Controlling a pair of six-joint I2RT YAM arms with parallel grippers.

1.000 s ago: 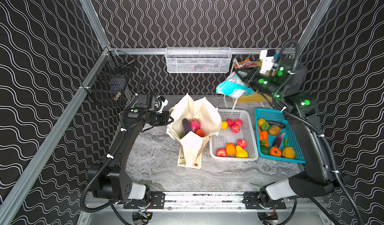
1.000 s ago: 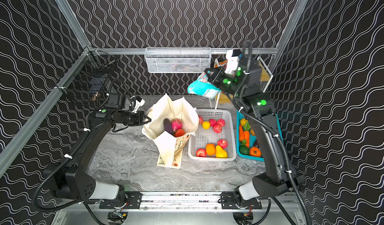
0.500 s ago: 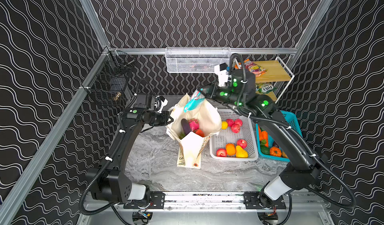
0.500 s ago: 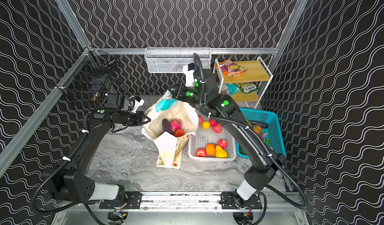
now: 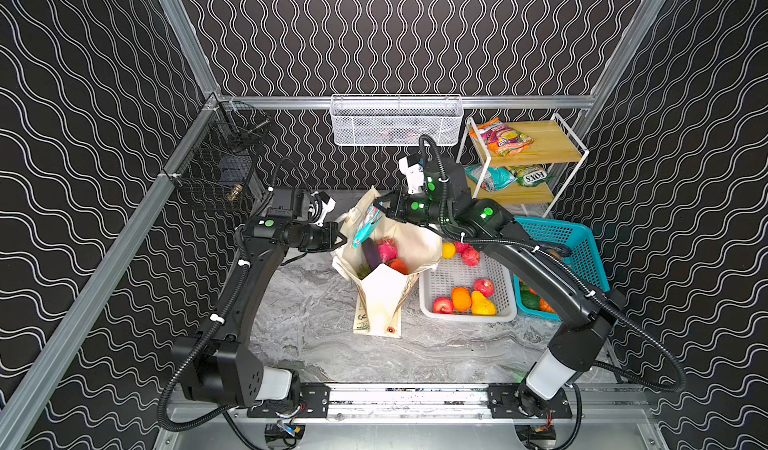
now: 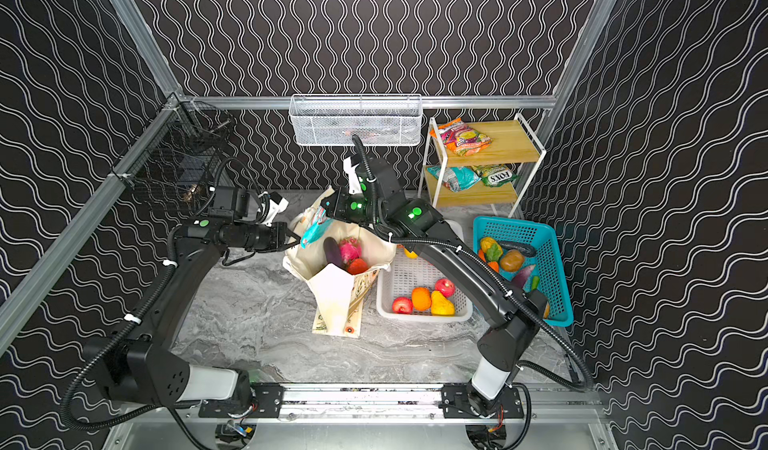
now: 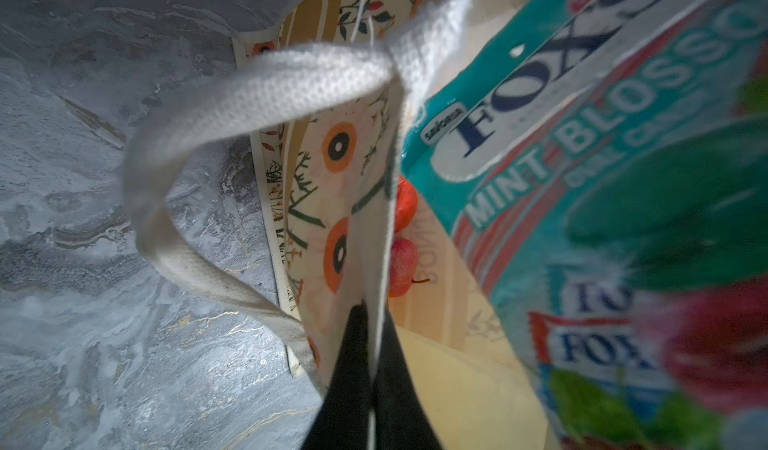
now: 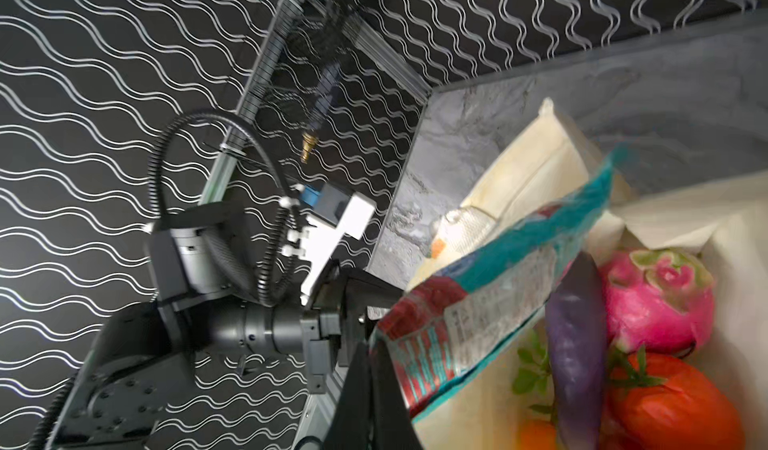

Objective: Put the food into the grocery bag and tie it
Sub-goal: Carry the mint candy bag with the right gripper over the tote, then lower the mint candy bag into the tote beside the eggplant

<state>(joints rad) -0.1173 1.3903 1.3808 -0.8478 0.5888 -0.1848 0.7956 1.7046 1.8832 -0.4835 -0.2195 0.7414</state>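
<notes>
Lettering on the teal snack packet (image 7: 582,144) reads only in the left wrist view, where the left jaws pinch the rim of the grocery bag (image 7: 328,186) beside 1 white strap (image 7: 291,90). Right jaws clench that packet over the bag's mouth; below them lie 1 dragon fruit (image 8: 656,302), 1 aubergine (image 8: 575,344), 1 tomato (image 8: 681,406). Only both top views show 1 white basket (image 5: 469,317) and 1 teal basket (image 5: 552,235) of produce to the right of the right jaws, plus 3 shelved packets (image 5: 505,138).

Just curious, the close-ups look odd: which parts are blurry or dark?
Left wrist view: the teal snack packet smears near the lens, the white woven strap handle is blurry, the left hand pinching the cream canvas tote bag is a black silhouette. Right wrist view: packet and magenta dragon fruit soft. Both top views: crisp, evenly lit.
</notes>
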